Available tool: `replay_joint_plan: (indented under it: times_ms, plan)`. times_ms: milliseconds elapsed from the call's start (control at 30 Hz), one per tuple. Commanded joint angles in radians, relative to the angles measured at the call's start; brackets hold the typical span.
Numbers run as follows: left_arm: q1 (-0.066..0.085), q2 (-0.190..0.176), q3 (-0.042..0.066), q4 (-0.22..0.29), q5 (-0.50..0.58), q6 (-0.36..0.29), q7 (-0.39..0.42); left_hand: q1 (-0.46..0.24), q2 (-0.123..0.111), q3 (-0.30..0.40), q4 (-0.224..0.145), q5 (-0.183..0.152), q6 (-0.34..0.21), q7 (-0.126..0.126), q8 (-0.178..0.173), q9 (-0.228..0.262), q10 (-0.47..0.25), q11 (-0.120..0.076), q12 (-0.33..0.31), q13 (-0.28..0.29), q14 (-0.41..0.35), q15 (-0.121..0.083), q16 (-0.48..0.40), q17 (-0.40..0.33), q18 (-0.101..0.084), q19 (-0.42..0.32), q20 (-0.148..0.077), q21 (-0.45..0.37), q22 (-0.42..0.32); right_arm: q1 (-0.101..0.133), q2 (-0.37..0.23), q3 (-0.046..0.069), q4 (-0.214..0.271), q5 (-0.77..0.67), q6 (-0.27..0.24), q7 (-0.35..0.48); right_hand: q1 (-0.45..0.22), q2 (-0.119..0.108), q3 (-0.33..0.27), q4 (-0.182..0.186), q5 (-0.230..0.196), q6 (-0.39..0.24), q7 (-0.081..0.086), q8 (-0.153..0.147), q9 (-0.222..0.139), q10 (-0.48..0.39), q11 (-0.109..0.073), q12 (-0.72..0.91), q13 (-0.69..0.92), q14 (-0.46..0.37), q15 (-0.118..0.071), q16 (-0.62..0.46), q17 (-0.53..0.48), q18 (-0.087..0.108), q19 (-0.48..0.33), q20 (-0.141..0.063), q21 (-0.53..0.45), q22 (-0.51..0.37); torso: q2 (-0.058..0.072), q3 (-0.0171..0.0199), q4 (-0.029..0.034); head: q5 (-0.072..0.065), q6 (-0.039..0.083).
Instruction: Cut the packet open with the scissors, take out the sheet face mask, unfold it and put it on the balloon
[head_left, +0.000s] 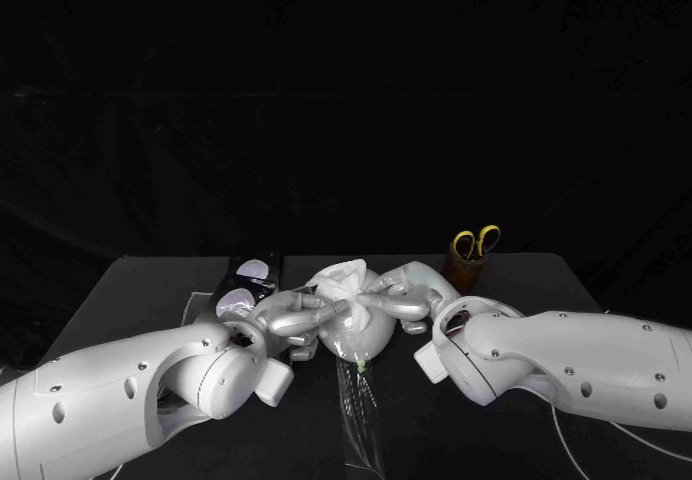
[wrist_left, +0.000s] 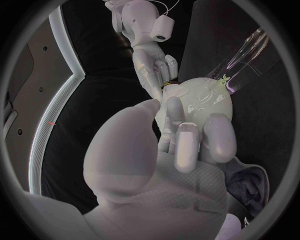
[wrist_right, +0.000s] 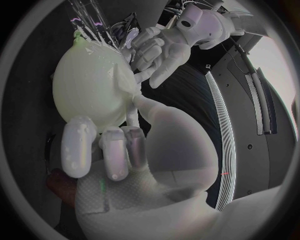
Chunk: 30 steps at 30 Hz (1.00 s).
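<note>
Packet (head_left: 253, 275), dark, lies back left. Left hand (head_left: 296, 325) lays part-open fingers and right hand (head_left: 404, 298) closed fingers at the mask on the glossy pale balloon (head_left: 361, 340); whether either grips it, I cannot tell. Wrist views show its smooth skin, head view the crumpled white mask (head_left: 343, 278) on top. Yellow-handled scissors (head_left: 476, 242) stand in a brown cup (head_left: 464, 270).

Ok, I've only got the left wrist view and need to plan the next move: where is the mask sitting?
Observer: In the head view the sheet mask sits crumpled on the balloon, between the left hand and right hand.
Operator: And the scissors?
Observer: The scissors stand in a brown holder beyond the right hand.
Operator: The packet?
Observer: The packet lies on the table beyond the left hand.
</note>
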Motion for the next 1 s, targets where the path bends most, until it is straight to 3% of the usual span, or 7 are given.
replay_joint_plan:
  times_ms: [33, 233, 367, 433, 500, 867, 1000]
  plan:
    - [0.0, 0.001, 0.001, 0.001, 0.004, 0.005, 0.005, -0.007, -0.003, -0.005, 0.001, -0.005, -0.001, 0.004, -0.005, -0.002, -0.002, 0.0, -0.002, 0.001, 0.059, 0.005, 0.006, 0.084, -0.008, 0.001, 0.001, 0.003, 0.001, -0.001, -0.006, 0.0, 0.006, 0.045, -0.03, 0.029, 0.019, 0.011, 0.014, -0.003, 0.006, 0.007, 0.001, 0.005, 0.007, 0.104, -0.009, 0.003, 0.263, 0.104, -0.01, 0.004, 0.263, 0.002, -0.001, -0.009, 0.006, 0.19, 0.0, 0.0002, -0.0002, 0.001, -0.001]
    - [0.0, 0.0, 0.001, 0.001, 0.003, 0.004, 0.004, -0.007, -0.002, -0.005, 0.001, -0.005, 0.001, 0.003, -0.005, -0.002, -0.001, -0.001, -0.002, 0.001, 0.059, 0.005, 0.006, 0.084, -0.008, 0.002, 0.0, 0.004, 0.003, -0.001, -0.027, 0.001, 0.021, 0.279, 0.001, 0.178, 0.018, 0.026, 0.038, -0.007, 0.006, 0.009, 0.004, 0.007, 0.011, 0.104, -0.007, 0.003, 0.263, 0.104, -0.01, 0.004, 0.263, -0.003, 0.009, -0.011, 0.026, 0.196, 0.0, 0.0003, -0.0006, 0.002, -0.002]
    - [0.0, 0.001, 0.001, 0.001, 0.003, 0.005, 0.004, -0.007, 0.0, -0.006, 0.001, -0.005, 0.006, 0.002, -0.003, -0.002, 0.0, -0.001, -0.003, 0.0, 0.059, 0.005, 0.006, 0.085, -0.008, 0.002, 0.0, 0.005, 0.004, -0.001, -0.034, 0.002, 0.026, 0.365, 0.017, 0.235, 0.012, 0.029, 0.04, -0.005, 0.006, 0.01, 0.006, 0.008, 0.013, 0.104, -0.006, 0.003, 0.263, 0.104, -0.009, 0.004, 0.263, -0.004, 0.012, -0.011, 0.031, 0.197, -0.001, 0.0004, -0.001, 0.002, 0.003]
    - [0.0, 0.001, 0.001, 0.002, 0.003, 0.005, 0.005, -0.007, 0.0, -0.007, 0.0, -0.005, 0.011, 0.0, -0.001, -0.001, 0.001, -0.002, -0.003, 0.0, 0.059, 0.004, 0.006, 0.084, -0.008, 0.002, 0.0, 0.005, 0.003, -0.001, -0.036, 0.002, 0.025, 0.394, 0.022, 0.251, 0.011, 0.03, 0.04, -0.005, 0.006, 0.01, 0.006, 0.008, 0.013, 0.104, -0.006, 0.003, 0.263, 0.104, -0.009, 0.004, 0.263, -0.004, 0.012, -0.011, 0.032, 0.198, -0.001, 0.0004, -0.0006, 0.001, 0.018]
    - [0.0, 0.002, 0.001, 0.001, 0.003, 0.005, 0.006, -0.007, 0.0, -0.007, 0.0, -0.005, 0.011, 0.0, -0.001, -0.001, 0.001, -0.002, -0.003, 0.0, 0.059, 0.004, 0.006, 0.084, -0.008, 0.002, 0.0, 0.005, 0.003, -0.001, -0.036, 0.002, 0.024, 0.416, 0.026, 0.262, 0.011, 0.03, 0.04, -0.005, 0.006, 0.01, 0.006, 0.008, 0.013, 0.104, -0.006, 0.003, 0.263, 0.104, -0.009, 0.004, 0.263, -0.005, 0.013, -0.011, 0.035, 0.198, 0.0, 0.0002, -0.0001, 0.002, 0.023]
    - [0.0, 0.005, 0.001, 0.003, 0.007, -0.001, 0.023, -0.005, -0.003, -0.016, -0.001, -0.008, 0.037, -0.008, 0.014, 0.003, 0.001, -0.01, -0.011, -0.007, 0.058, -0.002, 0.005, 0.082, -0.007, 0.0, -0.004, 0.005, 0.002, -0.001, -0.027, 0.003, 0.022, 0.485, 0.042, 0.282, 0.011, 0.031, 0.041, -0.005, 0.006, 0.01, 0.005, 0.009, 0.013, 0.104, -0.006, 0.003, 0.263, 0.104, -0.009, 0.004, 0.263, -0.005, 0.014, -0.011, 0.036, 0.199, -0.001, -0.0009, 0.0011, 0.003, 0.028]
    - [0.0, 0.006, 0.001, 0.004, 0.011, 0.0, 0.028, -0.007, -0.006, -0.026, 0.0, -0.044, 0.022, -0.006, 0.006, -0.003, 0.002, -0.009, -0.015, -0.009, 0.059, -0.002, 0.005, 0.084, -0.008, 0.0, -0.006, 0.006, 0.004, -0.001, -0.02, 0.003, 0.024, 0.511, 0.048, 0.291, 0.01, 0.032, 0.042, -0.005, 0.006, 0.01, 0.005, 0.009, 0.014, 0.104, -0.006, 0.003, 0.263, 0.104, -0.009, 0.004, 0.263, -0.006, 0.015, -0.011, 0.039, 0.2, 0.0, -0.0008, 0.0, 0.005, 0.034]
